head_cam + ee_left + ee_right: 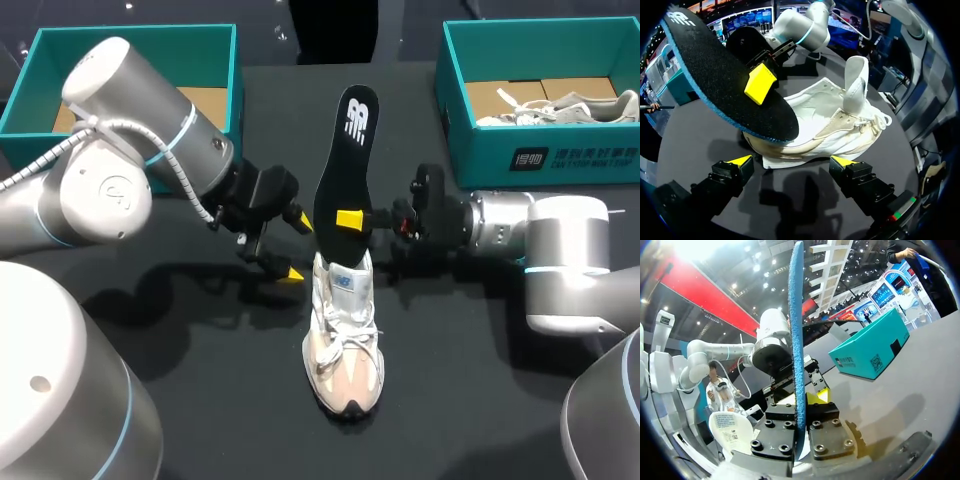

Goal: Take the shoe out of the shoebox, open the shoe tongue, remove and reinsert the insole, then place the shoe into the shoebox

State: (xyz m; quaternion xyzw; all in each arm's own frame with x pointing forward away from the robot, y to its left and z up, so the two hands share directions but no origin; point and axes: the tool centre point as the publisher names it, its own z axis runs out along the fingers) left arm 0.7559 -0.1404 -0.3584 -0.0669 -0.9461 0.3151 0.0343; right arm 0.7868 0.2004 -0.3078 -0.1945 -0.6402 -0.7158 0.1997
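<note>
1. Shoe (343, 345): white and beige sneaker, standing sole-down on the dark tabletop (480, 400) between the two arms. Its toe points toward the near edge, and in the left wrist view its tongue stands lifted. It is outside both boxes.
2. Insole (345, 175): black on top with a blue edge, held upright above the heel end of the shoe. Its lower end is at the shoe's collar; whether it sits inside cannot be told.
3. Right hand (354, 220): comes in from the right and is clenched on the insole's lower half, one finger on each face. The right wrist view shows the insole edge-on between the two fingers.
4. Left hand (296, 247): released, with its fingers spread wide. It is just beside the left flank of the shoe and holds nothing; the shoe lies ahead of its tips, apart from them.
5. Left shoebox (130, 40): teal, at the far left of the tabletop.
6. Right shoebox (540, 150): teal, at the far right, with a second shoe (570, 108) lying in it.
</note>
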